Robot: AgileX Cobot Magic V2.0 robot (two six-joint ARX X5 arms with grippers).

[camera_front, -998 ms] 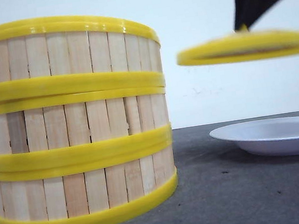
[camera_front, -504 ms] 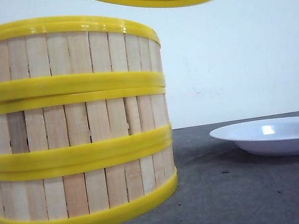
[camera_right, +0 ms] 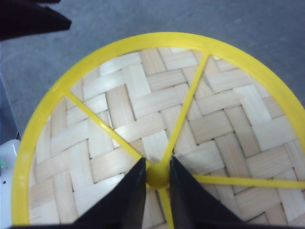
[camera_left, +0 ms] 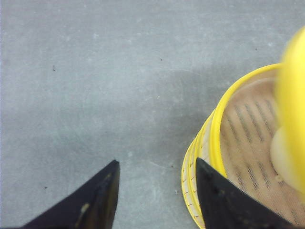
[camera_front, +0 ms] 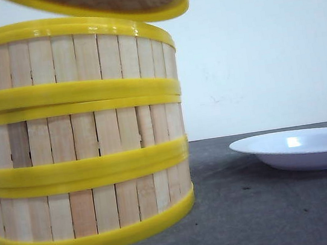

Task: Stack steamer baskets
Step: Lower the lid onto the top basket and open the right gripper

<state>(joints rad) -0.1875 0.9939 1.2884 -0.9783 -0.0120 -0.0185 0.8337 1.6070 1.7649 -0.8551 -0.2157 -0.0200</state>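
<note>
Nearest, the three steamer baskets (camera_front: 81, 134) stood stacked on the table (camera_front: 268, 217). Just above, tilted and offset toward the white plate (camera_front: 301, 149), hung the lid (camera_front: 113, 0), knob (camera_right: 157, 175) pinched by the right gripper (camera_right: 157, 177). Left gripper (camera_left: 155, 191) gaped empty beside the stack.

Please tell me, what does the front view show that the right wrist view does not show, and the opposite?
Only the front view shows the three steamer baskets stacked as one tower on the dark table, and the white plate standing apart beside them. It shows no tool.

Only the right wrist view shows the right tool, its two dark fingers closed on the yellow knob, and the pale woven top with yellow ribs.

Both views show the lid with its yellow rim: the front view from underneath, tilted, above the top basket; the right wrist view from above.
</note>
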